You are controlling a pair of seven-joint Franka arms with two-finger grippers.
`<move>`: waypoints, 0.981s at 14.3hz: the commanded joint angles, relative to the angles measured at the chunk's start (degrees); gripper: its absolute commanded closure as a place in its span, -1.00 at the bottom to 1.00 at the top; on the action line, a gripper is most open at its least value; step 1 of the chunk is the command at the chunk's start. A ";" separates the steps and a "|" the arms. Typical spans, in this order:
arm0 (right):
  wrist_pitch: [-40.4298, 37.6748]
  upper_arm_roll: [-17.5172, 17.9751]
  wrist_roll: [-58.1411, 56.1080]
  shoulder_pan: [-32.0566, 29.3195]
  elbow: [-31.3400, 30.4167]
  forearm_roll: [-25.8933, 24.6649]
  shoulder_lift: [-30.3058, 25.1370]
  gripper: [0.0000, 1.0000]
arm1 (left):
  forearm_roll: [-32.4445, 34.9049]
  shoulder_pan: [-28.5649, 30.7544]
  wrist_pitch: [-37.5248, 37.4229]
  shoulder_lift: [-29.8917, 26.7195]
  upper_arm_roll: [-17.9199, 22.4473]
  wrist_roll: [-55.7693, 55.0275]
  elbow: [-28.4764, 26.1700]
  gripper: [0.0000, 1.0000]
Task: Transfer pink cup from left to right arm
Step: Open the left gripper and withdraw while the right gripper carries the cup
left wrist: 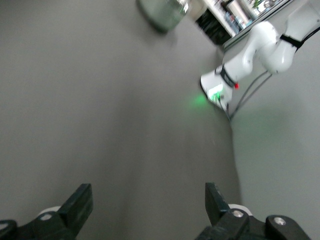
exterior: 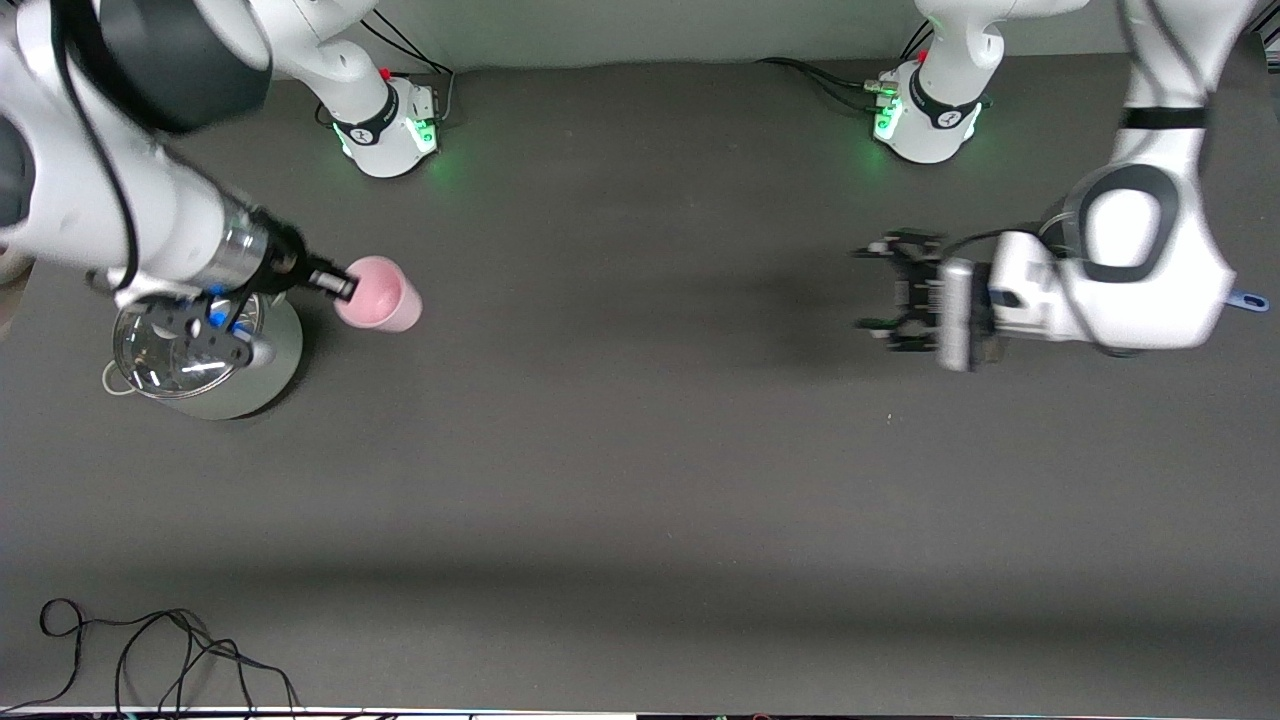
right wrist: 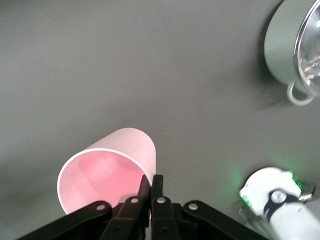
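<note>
The pink cup [exterior: 385,298] hangs tilted over the table at the right arm's end, just beside a lidded pot. My right gripper [exterior: 340,285] is shut on its rim. In the right wrist view one of the fingers [right wrist: 145,186] sits inside the cup's mouth, the other outside, and they pinch the wall of the pink cup [right wrist: 127,147]. My left gripper [exterior: 866,287] hovers over the table at the left arm's end, pointing toward the cup. It is open with nothing between its fingers, and the left wrist view shows bare table, part of the pot and a white arm's base past the left gripper [left wrist: 148,200].
A steel pot with a glass lid [exterior: 200,350] stands under the right wrist and also shows in the right wrist view [right wrist: 295,55]. A blue handle [exterior: 1250,300] peeks out beneath the left arm. Black cables [exterior: 150,650] lie at the table's near edge.
</note>
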 commanded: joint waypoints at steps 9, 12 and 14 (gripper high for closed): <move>37.51 -7.05 -19.48 0.93 -32.01 -1.92 -1.03 1.00 | 41.61 8.42 -15.36 4.21 -1.36 -34.19 28.93 -0.99; 47.63 -7.76 -21.95 1.02 -39.23 -1.92 -0.51 1.00 | 42.33 9.21 -15.81 3.33 -1.01 -42.20 30.34 -0.99; 53.70 -7.76 -23.71 0.85 -42.66 -1.83 0.89 1.00 | 44.00 9.03 -15.64 3.16 -1.09 -49.64 30.79 -0.99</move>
